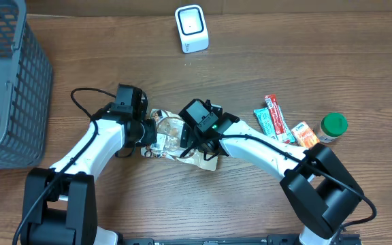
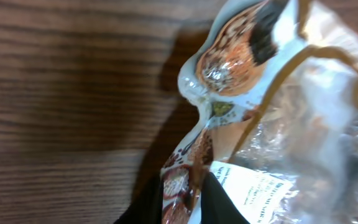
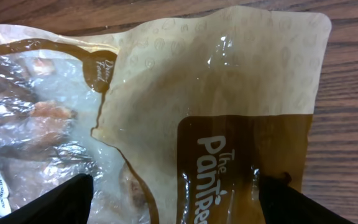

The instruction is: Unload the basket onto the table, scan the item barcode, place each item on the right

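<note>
**benchrat:** Overhead first: how much room is there around it?

**yamfan:** Plenty. The snack bag [image 1: 169, 129] lies mid-counter [image 1: 264, 61] with bare wood on all sides. The grey basket [image 1: 9, 82] fills the left edge, and the white scanner [image 1: 191, 28] stands near the far edge. A few packets [image 1: 269, 119] and a green-lidded jar [image 1: 333, 126] sit well off to the right. Both arms bend inward: the left gripper [image 1: 148, 131] is at the bag's left end and the right gripper [image 1: 189, 138] is over its right half.

**benchrat:** Left wrist?

**yamfan:** The bag's edge runs down between the two dark fingers [image 2: 219, 205], which sit close together. Clamped or just touching, I can't tell. Open wood to the left.

**benchrat:** Right wrist?

**yamfan:** Fingers [image 3: 55, 199] are spread wide, pointing down at the bag's brown printed end. The bag lies flat under the gap, nothing pinched. Its corner and some bare counter show top right.
</note>
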Controlling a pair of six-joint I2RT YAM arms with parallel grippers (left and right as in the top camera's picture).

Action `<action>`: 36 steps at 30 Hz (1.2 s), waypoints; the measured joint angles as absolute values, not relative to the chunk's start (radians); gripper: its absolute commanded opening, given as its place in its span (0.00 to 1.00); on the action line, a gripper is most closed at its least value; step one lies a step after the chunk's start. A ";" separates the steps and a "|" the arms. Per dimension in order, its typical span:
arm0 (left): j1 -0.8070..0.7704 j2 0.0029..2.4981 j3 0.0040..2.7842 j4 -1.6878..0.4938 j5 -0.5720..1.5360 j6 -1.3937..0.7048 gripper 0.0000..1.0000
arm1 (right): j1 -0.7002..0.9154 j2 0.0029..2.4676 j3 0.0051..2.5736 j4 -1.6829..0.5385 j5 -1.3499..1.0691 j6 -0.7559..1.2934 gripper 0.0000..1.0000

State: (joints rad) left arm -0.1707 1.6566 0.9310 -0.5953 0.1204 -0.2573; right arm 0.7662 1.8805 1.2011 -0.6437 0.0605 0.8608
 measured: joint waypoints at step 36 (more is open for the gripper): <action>-0.170 1.657 0.903 -0.579 0.094 -0.264 0.13 | 0.748 1.935 1.198 -0.519 -0.124 0.910 0.63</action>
State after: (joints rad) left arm -0.1703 1.6566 0.9028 -0.5785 0.0937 -0.2638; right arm 0.7475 1.9350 1.1984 -0.5186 -0.1238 0.9096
